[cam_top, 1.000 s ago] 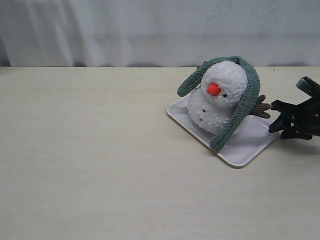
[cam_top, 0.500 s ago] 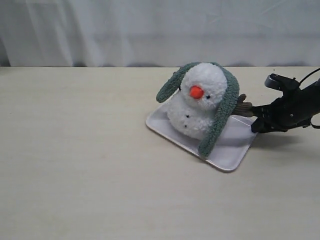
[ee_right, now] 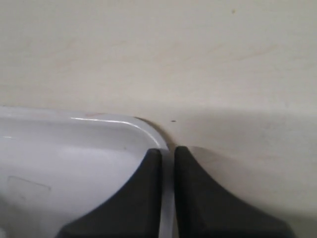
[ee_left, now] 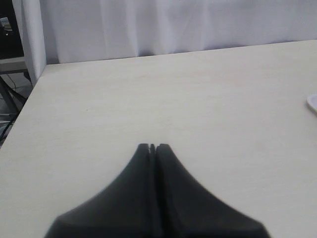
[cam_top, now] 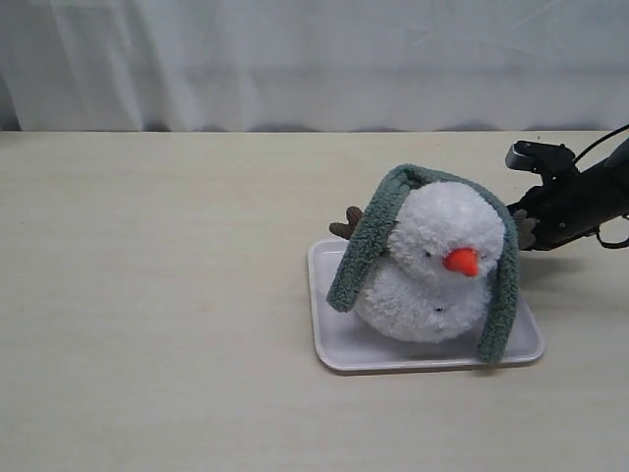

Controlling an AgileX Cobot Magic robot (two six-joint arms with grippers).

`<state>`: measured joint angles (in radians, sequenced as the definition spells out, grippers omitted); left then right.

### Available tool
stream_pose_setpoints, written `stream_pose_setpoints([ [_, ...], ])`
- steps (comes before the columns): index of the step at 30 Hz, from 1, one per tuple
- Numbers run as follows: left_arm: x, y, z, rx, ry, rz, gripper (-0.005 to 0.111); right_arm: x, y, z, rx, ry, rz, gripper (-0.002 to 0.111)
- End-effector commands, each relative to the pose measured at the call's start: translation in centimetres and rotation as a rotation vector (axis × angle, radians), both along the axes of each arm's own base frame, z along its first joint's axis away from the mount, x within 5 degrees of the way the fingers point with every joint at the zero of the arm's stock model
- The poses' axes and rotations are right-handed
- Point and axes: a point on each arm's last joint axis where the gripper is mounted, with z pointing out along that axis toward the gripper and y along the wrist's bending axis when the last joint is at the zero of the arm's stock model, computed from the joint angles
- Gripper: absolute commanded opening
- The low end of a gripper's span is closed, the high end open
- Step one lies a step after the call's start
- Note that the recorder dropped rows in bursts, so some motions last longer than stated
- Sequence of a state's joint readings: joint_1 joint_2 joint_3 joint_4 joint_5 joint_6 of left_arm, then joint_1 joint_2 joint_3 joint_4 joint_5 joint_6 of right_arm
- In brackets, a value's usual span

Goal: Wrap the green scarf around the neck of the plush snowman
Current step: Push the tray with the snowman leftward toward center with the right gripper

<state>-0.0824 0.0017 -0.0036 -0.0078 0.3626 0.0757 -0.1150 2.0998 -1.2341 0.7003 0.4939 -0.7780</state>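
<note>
While my right gripper point(ee_right: 167, 152) is clenched on the corner rim of the white tray point(ee_right: 74, 163), the plush snowman point(cam_top: 432, 280) sits upright on that tray. The green scarf point(cam_top: 366, 246) lies over its head, both ends hanging loose, not yet round the neck. Step in hand, as I judge it: positioning the tray by its rim. I should pinch firmly and slide it flat, lest the snowman tip or the scarf slip. Only the right wrist view shows the rim between my jaws; only the exterior view shows scarf and snowman. My left gripper point(ee_left: 152, 147), seen in its wrist view alone, is closed on nothing above the table point(ee_left: 148, 89).
</note>
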Motion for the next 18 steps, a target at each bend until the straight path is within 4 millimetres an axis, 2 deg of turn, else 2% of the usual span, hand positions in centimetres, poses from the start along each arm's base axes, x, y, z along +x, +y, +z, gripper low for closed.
stream_pose_setpoints([
  [1,0.0,0.0,0.0,-0.005,-0.007,0.003,0.0,0.4,0.0,0.2,-0.001,-0.022,0.008,0.007],
  [6,0.0,0.0,0.0,-0.005,-0.007,0.003,0.0,0.9,0.3,2.1,0.043,0.005,0.039,0.023],
  [9,0.0,0.0,0.0,-0.005,-0.007,0.003,0.0,0.8,-0.1,3.5,-0.002,0.032,0.021,0.028],
  [14,0.0,0.0,0.0,-0.005,-0.007,0.003,0.0,-0.5,-1.4,4.9,-0.137,0.138,-0.052,0.029],
  [18,0.0,0.0,0.0,-0.005,-0.007,0.003,0.0,-1.4,-1.2,5.3,-0.108,0.216,-0.062,0.029],
])
